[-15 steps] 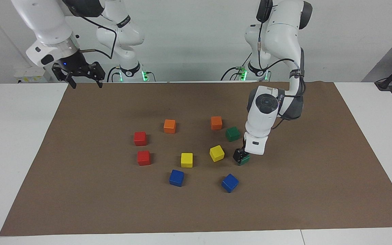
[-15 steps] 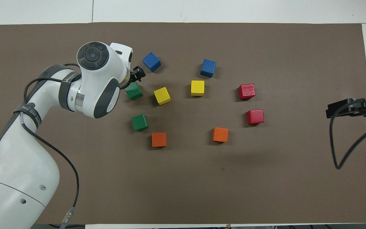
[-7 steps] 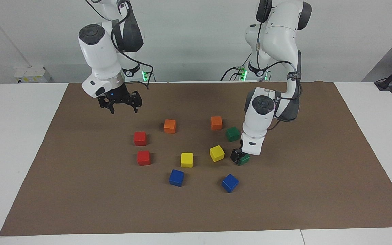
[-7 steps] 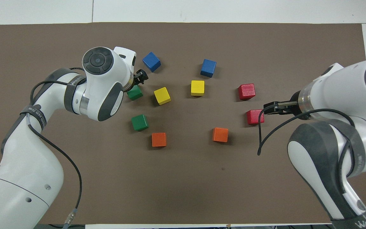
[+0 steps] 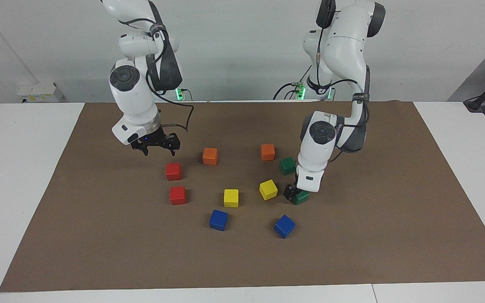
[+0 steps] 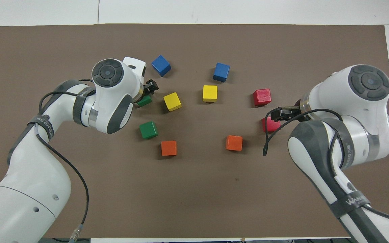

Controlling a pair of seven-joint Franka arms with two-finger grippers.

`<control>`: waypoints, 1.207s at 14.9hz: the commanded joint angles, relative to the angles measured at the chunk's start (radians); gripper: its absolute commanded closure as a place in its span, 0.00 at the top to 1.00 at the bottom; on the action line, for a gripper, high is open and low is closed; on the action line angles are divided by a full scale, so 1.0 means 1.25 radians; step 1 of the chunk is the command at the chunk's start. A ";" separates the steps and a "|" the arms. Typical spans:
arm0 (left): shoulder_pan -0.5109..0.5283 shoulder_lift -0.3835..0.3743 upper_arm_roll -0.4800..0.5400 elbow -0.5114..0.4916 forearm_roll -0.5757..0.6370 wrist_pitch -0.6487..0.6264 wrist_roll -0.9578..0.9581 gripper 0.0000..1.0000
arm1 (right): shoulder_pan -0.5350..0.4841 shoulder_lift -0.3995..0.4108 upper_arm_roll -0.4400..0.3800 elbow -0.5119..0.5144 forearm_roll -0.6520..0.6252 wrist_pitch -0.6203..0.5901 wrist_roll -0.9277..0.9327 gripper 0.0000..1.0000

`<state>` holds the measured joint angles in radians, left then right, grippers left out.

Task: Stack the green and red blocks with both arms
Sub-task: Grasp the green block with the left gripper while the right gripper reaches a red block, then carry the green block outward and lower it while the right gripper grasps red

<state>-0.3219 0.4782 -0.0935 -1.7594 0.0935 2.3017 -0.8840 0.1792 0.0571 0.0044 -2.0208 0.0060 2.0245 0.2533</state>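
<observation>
Two red blocks lie side by side toward the right arm's end of the brown mat; the overhead view shows them too. Two green blocks lie toward the left arm's end. My left gripper is down at the green block farther from the robots, which rests on the mat, partly hidden by the hand. My right gripper is open and empty, raised well above the mat close to the red block nearer the robots.
Two orange cubes, two yellow cubes and two blue cubes lie among the task blocks on the brown mat. White tabletop borders the mat.
My right arm has swung in from the table's edge and come down toward the red blocks. My left gripper has stayed at the green block while its arm shifted slightly.
</observation>
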 commanded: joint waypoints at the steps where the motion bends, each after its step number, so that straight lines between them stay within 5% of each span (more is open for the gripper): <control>1: -0.009 -0.006 0.007 -0.010 0.020 0.009 -0.054 0.86 | -0.005 0.009 0.001 -0.011 0.012 0.021 0.039 1.00; 3: -0.006 -0.007 0.006 0.007 0.018 -0.030 -0.057 0.00 | -0.005 0.023 0.001 -0.024 0.011 0.061 0.042 1.00; 7: 0.005 -0.008 0.006 0.091 0.021 -0.183 -0.038 0.00 | 0.012 0.043 0.000 -0.055 0.011 0.123 -0.015 1.00; 12: 0.149 -0.165 0.001 -0.060 0.007 -0.231 0.322 0.00 | 0.037 0.050 0.000 -0.098 0.011 0.190 -0.048 1.00; 18: 0.332 -0.186 0.002 -0.092 -0.044 -0.222 0.752 0.00 | 0.036 0.049 0.001 -0.120 0.011 0.230 -0.049 1.00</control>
<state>0.0476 0.2717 -0.0785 -1.8340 0.0535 2.0091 -0.0612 0.2294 0.1310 0.0053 -2.1413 0.0070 2.2824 0.2158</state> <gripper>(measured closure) 0.449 0.000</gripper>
